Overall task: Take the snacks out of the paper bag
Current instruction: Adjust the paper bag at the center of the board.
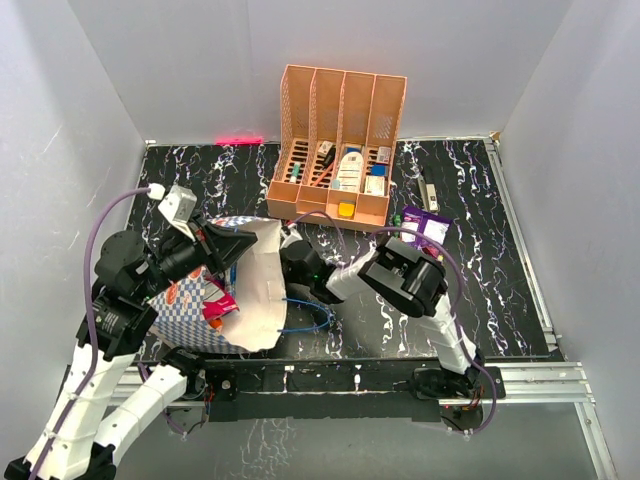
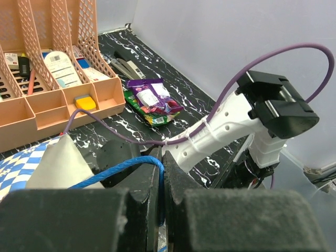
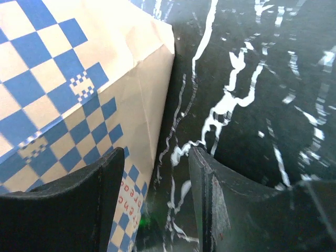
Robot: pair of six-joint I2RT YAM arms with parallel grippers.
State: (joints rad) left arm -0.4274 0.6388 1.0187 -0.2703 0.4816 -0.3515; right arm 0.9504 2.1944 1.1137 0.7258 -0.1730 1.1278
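Evidently, the bag [image 1: 262, 285] is held by its handle [image 2: 121, 169], on which the left pincer [image 2: 161, 176] is clamped. Snacks [image 1: 217, 300] are seen inside, lower left in the top view, left of the parted right pincer [image 3: 157, 160].

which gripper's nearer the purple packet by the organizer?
Right. Right gripper is beside the paper bag on the side facing the purple packet; left gripper is across the bag, shut on its blue handle.

Paper bag [image 1: 258, 285] lying front-left on table [image 1: 500, 290], snacks [image 1: 218, 303] sitting in its mouth; 4-slot organizer [image 1: 340, 140] standing rear-centre, behind bag; loose packets [image 1: 430, 225] lying on table just right of organizer's front corner
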